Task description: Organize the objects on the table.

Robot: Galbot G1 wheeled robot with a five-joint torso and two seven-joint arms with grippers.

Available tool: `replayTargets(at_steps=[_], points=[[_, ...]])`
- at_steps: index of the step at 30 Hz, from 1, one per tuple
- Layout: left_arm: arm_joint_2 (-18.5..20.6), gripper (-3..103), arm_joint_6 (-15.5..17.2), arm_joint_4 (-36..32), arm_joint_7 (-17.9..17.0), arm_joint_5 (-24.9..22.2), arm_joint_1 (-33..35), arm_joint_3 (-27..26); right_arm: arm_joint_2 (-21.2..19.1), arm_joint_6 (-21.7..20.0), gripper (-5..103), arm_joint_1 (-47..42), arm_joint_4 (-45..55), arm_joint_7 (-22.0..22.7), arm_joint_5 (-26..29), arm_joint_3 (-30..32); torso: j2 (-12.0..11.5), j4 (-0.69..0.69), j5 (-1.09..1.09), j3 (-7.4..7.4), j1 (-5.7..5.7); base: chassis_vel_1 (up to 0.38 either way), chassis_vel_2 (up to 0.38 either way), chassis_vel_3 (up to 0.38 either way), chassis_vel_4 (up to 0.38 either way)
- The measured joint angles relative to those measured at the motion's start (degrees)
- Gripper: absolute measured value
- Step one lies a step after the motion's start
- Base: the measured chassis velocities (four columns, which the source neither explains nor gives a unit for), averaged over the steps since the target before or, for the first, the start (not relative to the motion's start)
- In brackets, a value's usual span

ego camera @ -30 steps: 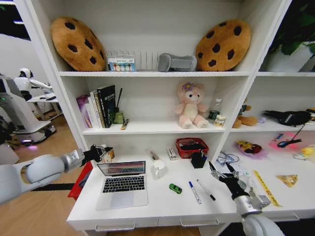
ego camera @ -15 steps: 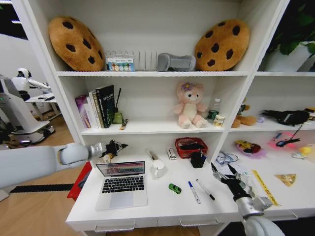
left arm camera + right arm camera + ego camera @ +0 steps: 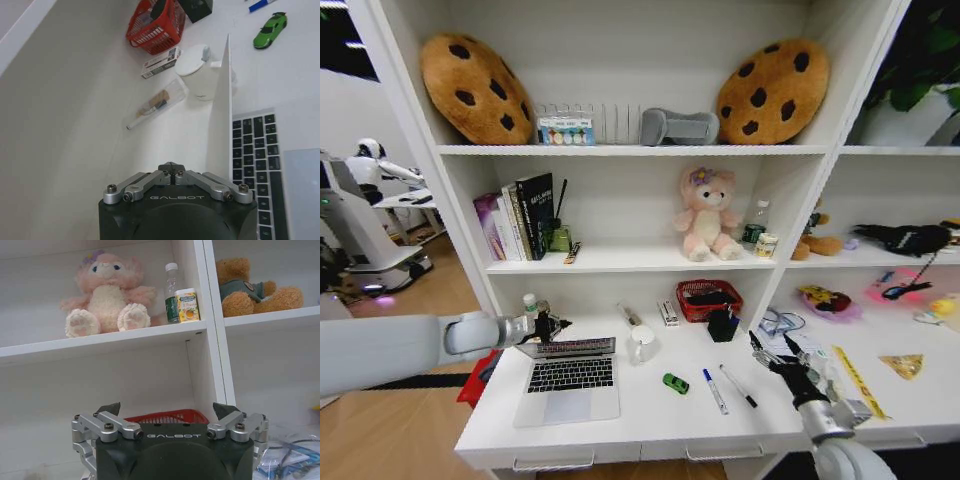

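The silver laptop (image 3: 568, 378) lies at the left of the white table (image 3: 650, 425), its lid (image 3: 567, 347) about upright. My left gripper (image 3: 556, 324) is shut, with nothing in it, at the lid's upper left edge. In the left wrist view the lid (image 3: 222, 105) stands edge-on beside the left gripper (image 3: 171, 167), with the keyboard (image 3: 255, 150) beyond it. The green toy car (image 3: 675, 383) (image 3: 270, 29) and two white marker pens (image 3: 715, 391) (image 3: 738, 386) lie mid-table. My right gripper (image 3: 772, 352) (image 3: 167, 411) hovers open right of the pens.
A white mug (image 3: 641, 343), a red basket (image 3: 709, 299) and a black holder (image 3: 722, 325) stand behind the car. Shelves above hold books (image 3: 520, 215), a pink plush bear (image 3: 705, 215) and cookie cushions (image 3: 475, 88). Papers and a yellow ruler (image 3: 858, 380) lie at the right.
The laptop lid has swung a little forward, from leaning back to about upright. My left gripper has dropped to the lid's top edge. The right arm has barely moved.
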Motion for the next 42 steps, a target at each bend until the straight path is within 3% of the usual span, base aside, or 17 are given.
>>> replayTargets(at_steps=[4, 8, 12, 15, 16, 20, 21, 22, 28, 29, 31, 33, 35, 36, 38, 39, 42], points=[[-4.39, 0, 1.02, -3.33, -0.16, 2.9, 0.11, 2.17, 0.42, -0.2, 100, 0.43, 0.1, 0.22, -0.17, -0.37, 0.0, -0.01, 0.01, 0.0, 0.0, 0.0, 0.0, 0.0, 0.0], [-11.73, 0, 2.59, -6.16, -1.4, 9.28, 8.98, 1.23, 0.7, -0.34, 100, 0.32, 0.55, 0.38, -0.39, -0.64, 0.0, -0.01, -0.03, 0.0, 0.0, 0.0, 0.0, 0.0, 0.0], [-16.46, 0, 2.38, -6.48, -1.44, 13.0, 12.08, 1.86, 0.42, -0.36, 100, -0.01, 0.7, 0.48, -0.38, -0.37, 0.0, -0.01, -0.02, 0.0, -0.01, 0.0, 0.0, 0.0, 0.0], [-20.33, 0, 1.45, -6.41, -1.07, 15.07, 11.26, 4.91, 0.29, -0.45, 100, -0.27, 1.0, 0.6, -0.32, -0.29, 0.0, -0.03, 0.01, 0.0, -0.01, 0.0, 0.0, 0.0, 0.0], [-22.74, 0, 1.08, -6.48, -0.89, 15.63, 9.13, 7.21, 0.34, -0.61, 100, -0.46, 1.21, 0.7, -0.36, -0.4, 0.0, 0.05, -0.04, 0.0, -0.01, 0.0, 0.0, 0.0, 0.0], [-28.33, 1, 0.73, -7.67, -1.04, 14.94, 5.47, 7.84, 0.63, -1.11, 100, -0.77, 2.15, 0.86, -0.57, -1.05, 0.0, -0.02, 0.01, 0.0, -0.01, 0.0, 0.0, 0.0, 0.0], [-31.24, 12, 0.49, -8.06, -1.19, 13.75, 3.76, 7.09, 0.61, -1.44, 100, -1.0, 2.66, 1.0, -0.58, -1.38, 0.0, -0.02, -0.02, -0.01, -0.01, 0.0, 0.0, 0.0, 0.0], [-31.24, 12, 0.49, -8.06, -1.19, 13.75, 3.76, 7.09, 0.61, -1.44, 100, -1.0, 2.66, 1.0, -0.58, -1.38, 0.0, -0.02, -0.02, -0.01, -0.01, 0.0, 0.0, 0.0, 0.0], [-46.28, 33, -0.96, -8.26, -1.67, 9.52, -4.51, 5.34, -0.97, -2.61, 100, -3.17, 4.19, 1.85, -1.53, -3.26, 0.0, 0.01, -0.02, 0.0, -0.01, 0.0, 0.0, 0.0, 0.0], [-46.28, 33, -0.96, -8.26, -1.67, 9.52, -4.51, 5.34, -0.97, -2.61, 100, -3.17, 4.19, 1.85, -1.53, -3.26, 0.0, 0.01, -0.02, 0.0, -0.01, 0.0, 0.0, 0.0, 0.0], [-56.15, 44, -1.28, -8.88, -2.48, 7.84, -8.43, 5.36, -2.09, -3.78, 100, -4.21, 4.95, 3.42, -2.11, -4.43, 0.0, 0.05, -0.02, -0.01, -0.02, 0.0, 0.0, 0.0, 0.0], [-58.8, 50, -1.03, -9.35, -2.86, 7.03, -9.78, 5.44, -2.53, -4.5, 100, -4.6, 5.39, 3.99, -2.11, -4.84, 0.0, 0.0, 0.01, 0.0, -0.01, 0.0, 0.0, 0.0, 0.0], [-66.22, 60, 0.39, -10.46, -3.77, 5.04, -13.44, 5.76, -4.11, -6.34, 100, -5.64, 6.58, 5.25, -2.29, -5.72, 0.01, -0.03, 0.01, -0.01, -0.01, 0.0, 0.0, 0.0, 0.0], [-66.22, 60, 0.39, -10.46, -3.77, 5.04, -13.44, 5.76, -4.11, -6.34, 100, -5.64, 6.58, 5.25, -2.29, -5.72, 0.01, -0.03, 0.01, -0.01, -0.01, 0.0, 0.0, 0.0, 0.0], [-73.06, 72, 1.89, -11.92, -4.45, 3.22, -15.81, 5.64, -5.96, -7.52, 100, -6.42, 7.33, 5.26, -3.24, -6.45, 0.0, -0.03, 0.0, 0.0, -0.01, 0.0, 0.0, 0.0, 0.0], [-73.06, 72, 1.89, -11.92, -4.45, 3.22, -15.81, 5.64, -5.96, -7.52, 100, -6.42, 7.33, 5.26, -3.24, -6.45, 0.0, -0.03, 0.0, 0.0, -0.01, 0.0, 0.0, 0.0, 0.0], [-79.29, 82, 2.9, -13.4, -4.91, 2.3, -16.95, 4.99, -8.4, -7.59, 100, -7.37, 7.52, 3.43, -4.68, -7.78, 0.0, 0.0, 0.0, 0.0, -0.01, 0.0, 0.0, 0.0, 0.0]])
